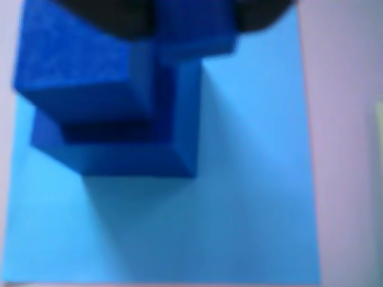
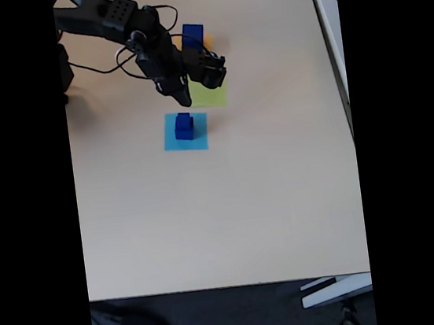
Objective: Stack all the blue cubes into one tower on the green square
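Two blue cubes stand stacked on the light-blue square patch [image 1: 251, 197], a larger one [image 1: 131, 158] below and a smaller one [image 1: 78, 66] on top; the fixed view shows this stack [image 2: 184, 125] as well. A third, small blue cube [image 1: 194, 33] sits between the dark fingers of my gripper [image 1: 194, 24], which is shut on it just above the stack. In the fixed view my gripper [image 2: 184, 99] hangs at the left edge of the green square [image 2: 212, 93]. Another blue cube [image 2: 193, 34] rests on an orange patch [image 2: 207, 43] beyond it.
The beige table [image 2: 223, 209] spreads wide in front of the patches. My arm [image 2: 116, 16] and its cables reach in from the upper left. The table's right edge [image 2: 349, 114] is far from the patches. A sliver of the green square [image 1: 379, 137] shows at the wrist view's right edge.
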Robot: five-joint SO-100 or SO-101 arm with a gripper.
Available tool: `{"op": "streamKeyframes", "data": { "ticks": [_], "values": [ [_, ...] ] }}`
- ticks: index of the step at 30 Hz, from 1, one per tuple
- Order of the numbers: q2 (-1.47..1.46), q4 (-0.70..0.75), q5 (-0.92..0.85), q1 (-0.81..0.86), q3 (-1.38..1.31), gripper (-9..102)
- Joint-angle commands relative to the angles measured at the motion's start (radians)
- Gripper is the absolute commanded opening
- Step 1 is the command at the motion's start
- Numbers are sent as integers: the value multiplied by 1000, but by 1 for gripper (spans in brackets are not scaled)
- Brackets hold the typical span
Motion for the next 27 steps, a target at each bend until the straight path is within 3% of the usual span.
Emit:
{"op": "streamKeyframes", "data": {
  "ticks": [1, 27],
  "values": [
    [75, -31, -14, 15, 3, 1],
    [107, 86, -28, 11, -163, 1]
  ]
}}
